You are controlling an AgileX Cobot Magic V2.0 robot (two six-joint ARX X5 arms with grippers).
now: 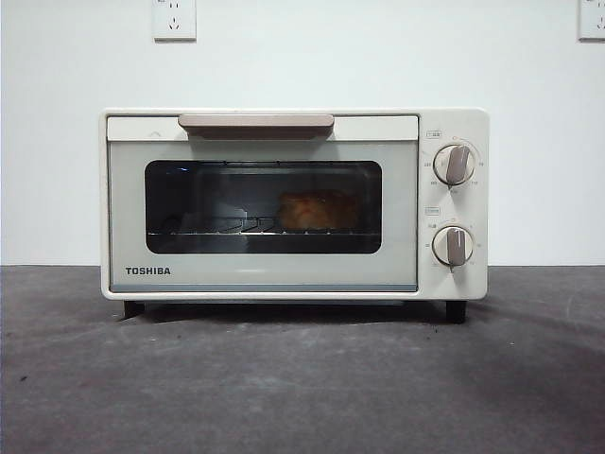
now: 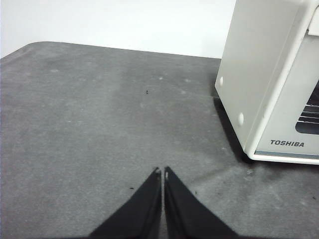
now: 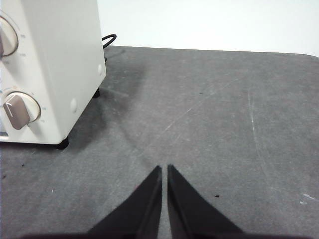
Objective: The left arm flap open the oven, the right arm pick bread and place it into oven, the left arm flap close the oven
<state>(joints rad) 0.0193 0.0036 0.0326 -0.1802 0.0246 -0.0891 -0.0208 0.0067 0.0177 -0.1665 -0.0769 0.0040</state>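
Above the bare worktop point(image 2: 99, 124), the left gripper point(image 2: 163, 172) is seen with fingers pressed together, nothing between them; the right gripper point(image 3: 164, 168) likewise, both well clear of the oven point(image 1: 293, 203). One bread point(image 1: 318, 210) is seen on the rack behind the closed door. It is judged light and soft, best pinched gently across its middle. One handle point(image 1: 255, 121) and two knobs are counted.
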